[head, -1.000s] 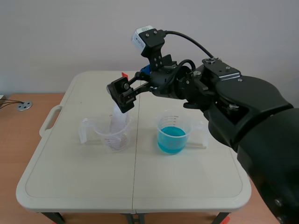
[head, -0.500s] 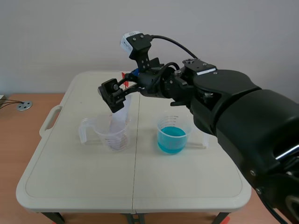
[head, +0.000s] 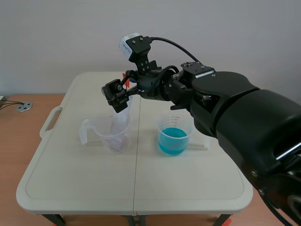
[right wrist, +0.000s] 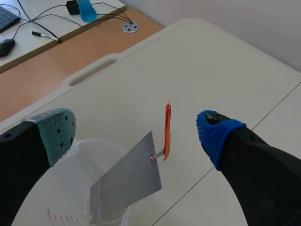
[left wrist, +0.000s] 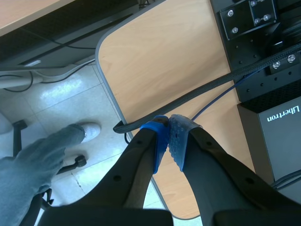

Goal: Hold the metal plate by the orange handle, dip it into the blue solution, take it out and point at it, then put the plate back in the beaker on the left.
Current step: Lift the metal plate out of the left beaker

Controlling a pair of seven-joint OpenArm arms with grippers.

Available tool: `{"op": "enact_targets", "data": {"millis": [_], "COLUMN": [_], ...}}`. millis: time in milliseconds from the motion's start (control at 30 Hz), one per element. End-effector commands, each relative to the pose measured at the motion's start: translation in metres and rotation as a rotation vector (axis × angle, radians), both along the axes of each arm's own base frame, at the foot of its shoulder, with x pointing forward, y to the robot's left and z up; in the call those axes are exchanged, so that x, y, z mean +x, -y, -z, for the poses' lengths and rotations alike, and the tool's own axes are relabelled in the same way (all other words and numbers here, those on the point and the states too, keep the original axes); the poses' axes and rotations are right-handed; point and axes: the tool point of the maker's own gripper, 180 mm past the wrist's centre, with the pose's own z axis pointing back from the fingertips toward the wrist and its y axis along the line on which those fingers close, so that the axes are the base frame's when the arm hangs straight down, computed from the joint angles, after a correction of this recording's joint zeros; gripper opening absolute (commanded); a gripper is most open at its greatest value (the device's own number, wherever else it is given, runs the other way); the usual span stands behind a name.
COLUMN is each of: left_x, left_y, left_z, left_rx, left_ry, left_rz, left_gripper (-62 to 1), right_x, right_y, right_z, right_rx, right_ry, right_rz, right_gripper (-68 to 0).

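Record right gripper [right wrist: 136, 134] with jaws spread wide around orange handle [right wrist: 167, 132], not touching it. Note plate [right wrist: 127, 183] leaning in beaker [head: 113, 136]. Log left gripper [left wrist: 168, 136] pressed together, pinching nothing.

A cream-coloured surface [head: 70, 174] with rounded corners is seen, divided by a straight seam [head: 135, 179] that runs from the near edge to the far edge. A long carrying slot [head: 51, 120] is cut into its left edge; the same slot [right wrist: 94, 70] is shown in the right wrist view.

Two vessels are set directly on the surface, one on each side of the seam and apart from each other. A clear beaker [head: 110, 136] with printed red graduations is placed left of the seam, its handle turned toward the slot. A second clear beaker [head: 175, 123] is placed right of the seam and is partly filled with blue solution [head: 173, 141].
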Motion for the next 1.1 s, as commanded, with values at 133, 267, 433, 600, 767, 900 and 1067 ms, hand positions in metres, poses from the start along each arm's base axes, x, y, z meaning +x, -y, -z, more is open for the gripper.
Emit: {"op": "enact_targets", "data": {"millis": [133,267,433,600,767,900,1067], "left_x": [0.003,0.003,0.003,0.003,0.003,0.003,0.003], "left_y": [0.004,0.004,0.004,0.004,0.004,0.004,0.004], "left_z": [-0.003,-0.003,-0.003,-0.003,-0.003,-0.003,-0.003], "left_rx": [-0.015,-0.015,-0.015,-0.015,-0.015,-0.015,-0.015], "left_ry": [0.013,0.013,0.013,0.013,0.014,0.014,0.014], "left_rz": [0.002,0.002,0.002,0.002,0.002,0.002,0.002], "left_gripper": [-59.3,-59.3,-59.3,-59.3,-59.3,-59.3,-59.3], "right_x": [0.009,0.009,0.01,0.01,0.008,0.002,-0.009], "right_y": [-0.002,-0.002,-0.002,-0.002,-0.003,-0.005,-0.01], "right_z": [-0.02,-0.02,-0.02,-0.021,-0.021,-0.021,-0.023], "right_rx": [0.029,0.029,0.028,0.032,0.044,0.086,0.143], "right_ry": [0.041,0.041,0.041,0.043,0.046,0.053,0.061], "right_rz": [0.003,0.003,0.004,0.003,0.002,-0.003,-0.037], "right_gripper": [-30.8,-37.4,-47.5,-59.2,-66.2,-66.2,-66.2]}}
